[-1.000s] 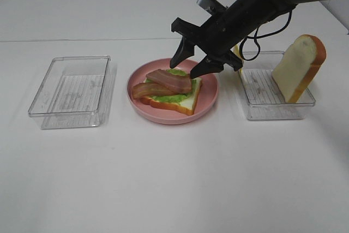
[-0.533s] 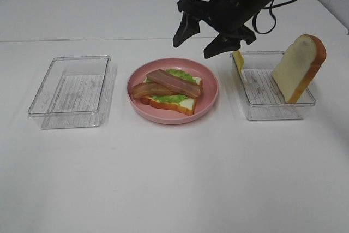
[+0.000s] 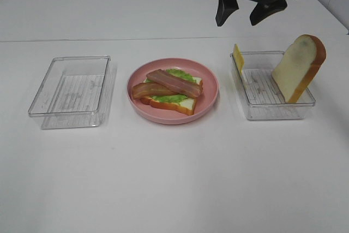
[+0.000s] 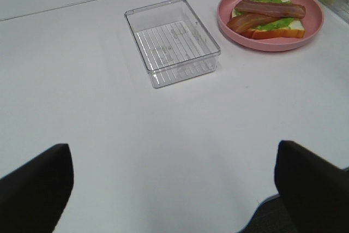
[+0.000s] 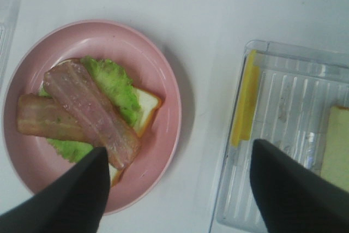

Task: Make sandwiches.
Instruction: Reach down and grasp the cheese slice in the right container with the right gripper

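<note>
On the pink plate (image 3: 210, 94) lies a bread slice (image 3: 185, 103) topped with a green lettuce leaf (image 3: 173, 98) and two crossed bacon strips (image 3: 170, 82). A second bread slice (image 3: 299, 67) stands upright in the right clear tray (image 3: 271, 112), and a yellow cheese square (image 3: 238, 57) leans on that tray's left wall. My right gripper (image 3: 241, 19) hangs open and empty high above the gap between plate and tray. The right wrist view shows the bacon (image 5: 90, 114), lettuce (image 5: 118, 88) and cheese (image 5: 244, 104) below my right gripper (image 5: 180, 200). My left gripper (image 4: 174, 200) is open over bare table.
An empty clear tray (image 3: 73, 89) sits left of the plate and also shows as the tray (image 4: 173, 42) in the left wrist view. The white table's back edge runs behind everything. My left arm is outside the exterior view.
My right gripper has risen from just over the plate and swung right and back, empty. The bacon strips stay lying on the lettuce. The left gripper has not moved.
</note>
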You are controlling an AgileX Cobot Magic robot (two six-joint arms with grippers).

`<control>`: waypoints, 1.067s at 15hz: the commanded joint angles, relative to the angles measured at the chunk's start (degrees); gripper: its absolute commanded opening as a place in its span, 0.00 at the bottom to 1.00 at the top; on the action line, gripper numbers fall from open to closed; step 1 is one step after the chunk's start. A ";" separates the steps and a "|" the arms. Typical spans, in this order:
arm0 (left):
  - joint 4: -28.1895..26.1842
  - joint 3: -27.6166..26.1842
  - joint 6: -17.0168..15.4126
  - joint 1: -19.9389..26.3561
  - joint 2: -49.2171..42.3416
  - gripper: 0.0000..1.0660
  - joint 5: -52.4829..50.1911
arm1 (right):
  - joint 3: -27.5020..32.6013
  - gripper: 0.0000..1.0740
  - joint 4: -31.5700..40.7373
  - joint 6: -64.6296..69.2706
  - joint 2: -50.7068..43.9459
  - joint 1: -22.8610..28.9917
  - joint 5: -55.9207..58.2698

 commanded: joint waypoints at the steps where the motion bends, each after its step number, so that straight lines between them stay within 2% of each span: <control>1: 0.11 0.11 -0.52 0.06 -1.32 0.89 -0.57 | -5.33 0.60 -2.64 0.80 3.38 -0.11 4.58; 2: 0.11 0.11 -0.52 0.06 -1.32 0.89 -0.57 | -8.88 0.61 -4.13 1.43 6.25 -0.11 7.10; 6: 0.11 0.11 -0.52 0.06 -1.32 0.89 -0.57 | -14.50 0.60 -5.16 1.66 13.75 -0.11 10.77; 11: 0.11 0.11 -0.52 0.06 -1.32 0.89 -0.57 | -14.73 0.58 -7.96 3.38 18.11 -0.11 7.79; 14: 0.11 0.11 -0.52 0.06 -1.32 0.89 -0.57 | -14.73 0.51 -8.08 3.38 19.02 -0.11 6.93; 16: 0.11 0.11 -0.52 0.06 -1.32 0.89 -0.57 | -14.73 0.49 -8.42 3.38 19.19 -0.11 6.65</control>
